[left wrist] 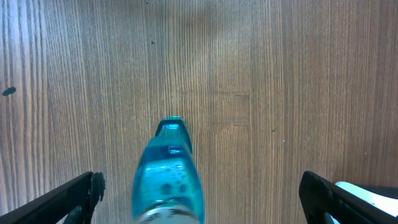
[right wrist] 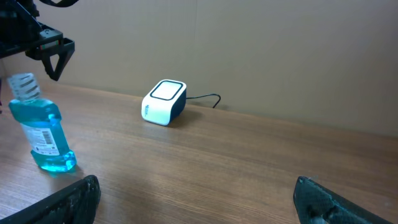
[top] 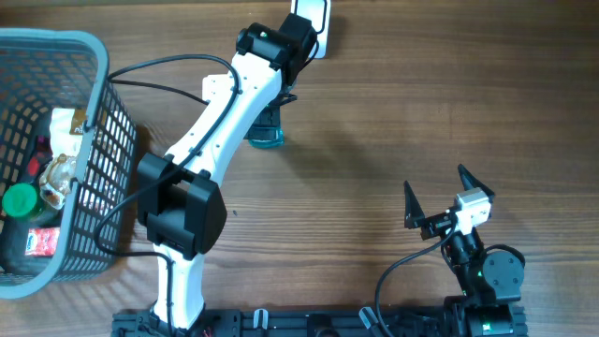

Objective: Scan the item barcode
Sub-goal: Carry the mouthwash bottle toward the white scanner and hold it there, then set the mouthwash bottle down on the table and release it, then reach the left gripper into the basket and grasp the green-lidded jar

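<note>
The surface [top: 374,140] is mid-brown wood with fine straight grain and a few small dark specks. The bottle [right wrist: 37,118] is clear, its liquid bright turquoise-blue, with a clear ribbed cap [right wrist: 22,84] and a white label [right wrist: 46,138] printed in dark lines. Beyond the bottle, the scanner [right wrist: 164,102] is white on top and navy below, trailing a black cable [right wrist: 205,98]. Left of the bottle, the basket [top: 98,84] is grey mesh, holding a green lid [top: 19,199] and a red packet [top: 42,241]. The left arm [top: 225,103] over the bottle is white with black joints. Both the left pincer [left wrist: 199,196] and the right pincer [top: 434,183] are black.
</note>
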`<control>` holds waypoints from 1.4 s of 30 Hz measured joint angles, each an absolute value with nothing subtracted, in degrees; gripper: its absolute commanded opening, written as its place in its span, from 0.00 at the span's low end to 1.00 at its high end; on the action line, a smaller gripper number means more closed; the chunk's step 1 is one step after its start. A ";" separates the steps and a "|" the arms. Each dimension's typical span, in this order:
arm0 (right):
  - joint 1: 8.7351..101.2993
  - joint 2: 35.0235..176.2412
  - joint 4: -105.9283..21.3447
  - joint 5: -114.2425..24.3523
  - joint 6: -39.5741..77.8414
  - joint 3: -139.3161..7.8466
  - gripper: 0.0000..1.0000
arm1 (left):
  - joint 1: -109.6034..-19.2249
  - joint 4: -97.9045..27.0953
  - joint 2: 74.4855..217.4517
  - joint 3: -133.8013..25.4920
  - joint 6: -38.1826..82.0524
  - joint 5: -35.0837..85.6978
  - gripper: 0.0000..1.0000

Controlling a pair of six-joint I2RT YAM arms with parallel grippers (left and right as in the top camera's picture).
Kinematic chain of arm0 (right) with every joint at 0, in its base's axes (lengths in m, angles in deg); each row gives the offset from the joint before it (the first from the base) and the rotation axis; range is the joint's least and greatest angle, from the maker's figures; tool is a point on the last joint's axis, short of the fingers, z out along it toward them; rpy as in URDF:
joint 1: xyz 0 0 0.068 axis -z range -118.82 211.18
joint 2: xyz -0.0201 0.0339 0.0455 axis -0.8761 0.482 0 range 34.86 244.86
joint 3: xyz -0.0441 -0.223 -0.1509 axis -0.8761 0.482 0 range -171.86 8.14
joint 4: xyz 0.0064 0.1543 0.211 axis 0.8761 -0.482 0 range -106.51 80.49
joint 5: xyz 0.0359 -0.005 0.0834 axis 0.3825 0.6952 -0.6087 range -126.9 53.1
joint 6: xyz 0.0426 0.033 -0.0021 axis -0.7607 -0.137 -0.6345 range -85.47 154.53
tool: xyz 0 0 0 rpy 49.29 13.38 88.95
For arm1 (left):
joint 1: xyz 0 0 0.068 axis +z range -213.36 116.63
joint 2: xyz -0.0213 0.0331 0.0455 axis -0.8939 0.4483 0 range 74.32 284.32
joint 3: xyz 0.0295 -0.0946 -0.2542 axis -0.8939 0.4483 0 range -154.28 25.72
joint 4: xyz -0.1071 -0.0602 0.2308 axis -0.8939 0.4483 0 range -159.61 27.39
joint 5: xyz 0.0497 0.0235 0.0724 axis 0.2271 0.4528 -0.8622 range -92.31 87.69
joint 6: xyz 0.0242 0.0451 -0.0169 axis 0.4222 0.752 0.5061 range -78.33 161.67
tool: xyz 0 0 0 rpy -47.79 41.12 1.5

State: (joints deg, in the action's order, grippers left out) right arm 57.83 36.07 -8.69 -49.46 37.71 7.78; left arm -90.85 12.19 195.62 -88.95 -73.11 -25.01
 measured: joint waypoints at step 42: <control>57.83 36.07 -8.69 -49.41 37.73 7.78 1.00 | -43.70 9.52 159.90 -88.84 -11.50 -38.97 1.00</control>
